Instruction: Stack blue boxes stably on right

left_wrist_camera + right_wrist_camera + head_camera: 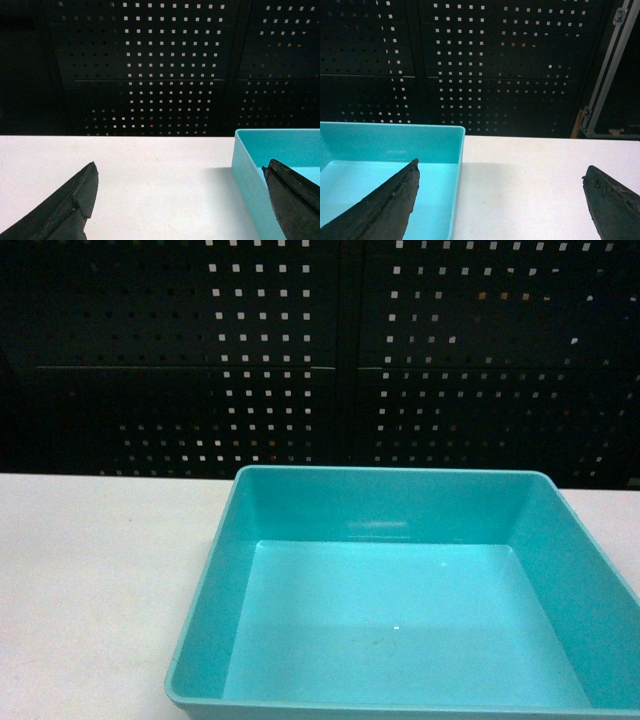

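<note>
A: Where is your box sitting?

B: One light turquoise, shallow rectangular plastic tub [400,620] is resting on the white counter [90,580], right of centre, empty. You are seeing no second tub.

A: And the end effectors?

B: Your left end effector [180,200] is hanging released, level above the counter. Your right end effector [500,200] is spread too, level above the counter.

A: The risk?

B: If you are closing on one thin sloping wall, the tub may be tilting or slipping, I judge, leaving a crooked stack.
</note>
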{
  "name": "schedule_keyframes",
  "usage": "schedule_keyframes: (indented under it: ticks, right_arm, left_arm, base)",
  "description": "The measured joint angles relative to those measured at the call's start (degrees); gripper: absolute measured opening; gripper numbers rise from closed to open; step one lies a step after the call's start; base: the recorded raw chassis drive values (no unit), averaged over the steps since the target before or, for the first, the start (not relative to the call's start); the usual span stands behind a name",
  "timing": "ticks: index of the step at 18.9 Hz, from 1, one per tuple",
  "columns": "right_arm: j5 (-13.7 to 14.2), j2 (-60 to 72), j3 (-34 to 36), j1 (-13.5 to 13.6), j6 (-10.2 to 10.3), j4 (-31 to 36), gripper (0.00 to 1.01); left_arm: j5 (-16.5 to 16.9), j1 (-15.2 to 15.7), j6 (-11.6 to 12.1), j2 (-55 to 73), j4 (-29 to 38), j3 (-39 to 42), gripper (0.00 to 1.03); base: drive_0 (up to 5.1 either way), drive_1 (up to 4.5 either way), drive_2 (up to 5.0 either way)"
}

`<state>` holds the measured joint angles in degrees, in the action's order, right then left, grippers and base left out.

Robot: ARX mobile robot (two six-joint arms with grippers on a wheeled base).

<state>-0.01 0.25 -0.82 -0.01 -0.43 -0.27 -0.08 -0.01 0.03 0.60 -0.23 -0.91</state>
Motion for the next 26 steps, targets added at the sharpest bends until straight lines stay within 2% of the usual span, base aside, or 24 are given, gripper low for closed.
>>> schedule_keyframes:
  ticks: [26]
  right_arm:
    - [-0.02,0.00,0.00,0.00,0.00,0.00,0.98]
  left_arm:
    - [0.00,0.00,-0.02,0.00,0.00,0.00,0.98]
  base:
    - [0.0,0.00,0.0]
